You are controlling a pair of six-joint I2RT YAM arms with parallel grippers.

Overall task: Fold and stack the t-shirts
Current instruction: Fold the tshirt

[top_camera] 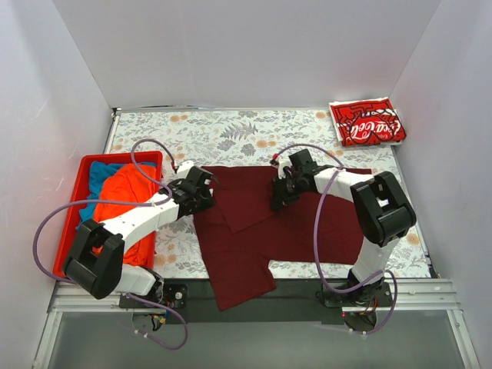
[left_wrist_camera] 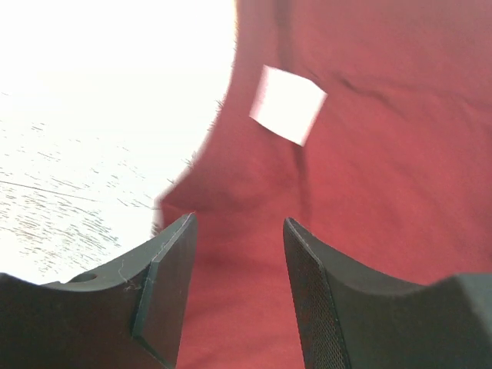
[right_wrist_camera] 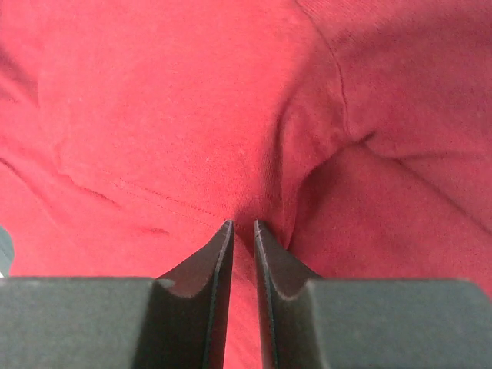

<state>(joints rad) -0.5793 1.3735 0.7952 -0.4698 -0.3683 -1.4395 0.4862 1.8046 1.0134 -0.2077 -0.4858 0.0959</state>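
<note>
A dark maroon shirt (top_camera: 254, 231) lay spread across the middle of the flowered worktop (top_camera: 231, 131), and its near end hung over the worktop's front edge. The left arm (top_camera: 146, 215) reached to the shirt's left edge. The left jaws stood open just above the cloth there, gripping nothing, with the shirt's white label (left_wrist_camera: 287, 104) a little beyond them. The right arm (top_camera: 338, 181) reached in over the shirt's right half. The right jaws were nearly closed, and nothing was pinched between their tips, just over the maroon cloth. Well apart from the maroon shirt, beyond its far right corner, lay a folded red Coca-Cola shirt (top_camera: 367, 121). To the maroon shirt's left sat a red bin (top_camera: 123, 156) with an orange shirt (top_camera: 127, 192) and a blue shirt (top_camera: 100, 173) bundled inside.
</note>
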